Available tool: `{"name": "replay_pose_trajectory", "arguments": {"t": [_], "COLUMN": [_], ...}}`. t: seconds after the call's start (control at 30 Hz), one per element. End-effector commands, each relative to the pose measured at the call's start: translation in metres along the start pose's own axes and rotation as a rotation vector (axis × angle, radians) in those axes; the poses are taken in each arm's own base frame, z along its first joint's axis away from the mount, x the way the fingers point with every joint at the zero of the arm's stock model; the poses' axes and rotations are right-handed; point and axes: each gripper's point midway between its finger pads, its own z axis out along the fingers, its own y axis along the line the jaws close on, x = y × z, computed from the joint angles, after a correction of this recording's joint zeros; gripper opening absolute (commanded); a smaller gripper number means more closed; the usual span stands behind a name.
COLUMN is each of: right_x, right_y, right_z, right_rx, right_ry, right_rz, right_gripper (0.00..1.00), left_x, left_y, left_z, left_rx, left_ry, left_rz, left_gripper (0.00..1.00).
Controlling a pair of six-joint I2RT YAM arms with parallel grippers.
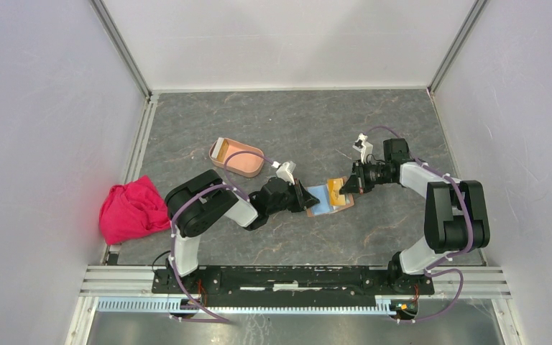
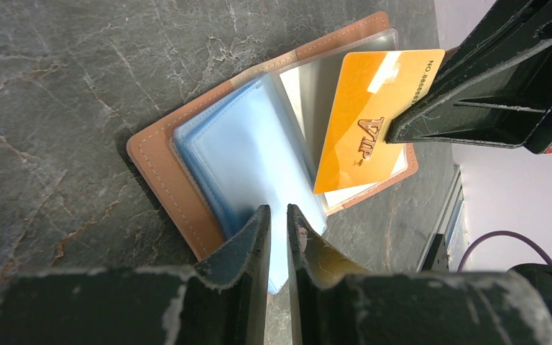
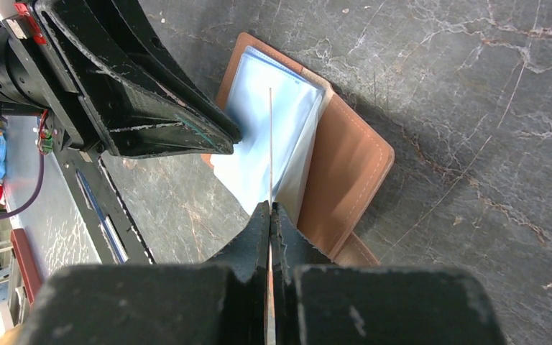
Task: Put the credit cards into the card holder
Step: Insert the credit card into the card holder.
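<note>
Orange plastic VIP card (image 2: 363, 122): over open brown leather wallet (image 2: 159, 169) on bench (image 2: 57, 86), edge clamped in fully closed right claw (image 3: 269, 210). Left claw (image 2: 278, 213) nearly closed, pinching wallet's clear plastic sleeve (image 2: 251, 151).

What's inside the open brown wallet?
Bluish plastic sleeves, pinched by the left fingers. The right fingers hold an orange card over them. Any cards under the sleeves are hidden.

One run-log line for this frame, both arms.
left gripper: pinching plastic sleeves of open wallet | right gripper: shut on orange card above wallet | pink tray: apart, yellow card inside
</note>
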Motion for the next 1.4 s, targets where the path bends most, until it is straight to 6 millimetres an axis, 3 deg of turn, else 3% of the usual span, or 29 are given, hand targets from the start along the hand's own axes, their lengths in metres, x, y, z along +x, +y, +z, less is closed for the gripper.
{"name": "replay_pose_trajectory", "arguments": {"t": [0.0, 0.4, 0.87, 1.37], "right_x": [-0.003, 0.004, 0.013, 0.02], "right_y": [0.007, 0.002, -0.019, -0.021], "right_z": [-0.001, 0.005, 0.007, 0.016], "right_rx": [-0.03, -0.035, 0.061, 0.066], "right_ry": [-0.018, -0.009, 0.018, 0.043], "right_rz": [0.003, 0.052, 0.068, 0.102], "right_gripper": [0.0, 0.0, 0.0, 0.02], "left_x": [0.003, 0.004, 0.004, 0.006], "left_y": [0.021, 0.02, 0.019, 0.018], "left_z": [-0.003, -0.003, -0.004, -0.003], "left_rx": [-0.084, -0.078, -0.072, -0.059], "left_ry": [0.005, 0.007, 0.007, 0.018], "left_rz": [0.037, 0.038, 0.04, 0.042], "left_gripper": [0.22, 0.22, 0.22, 0.22]}}
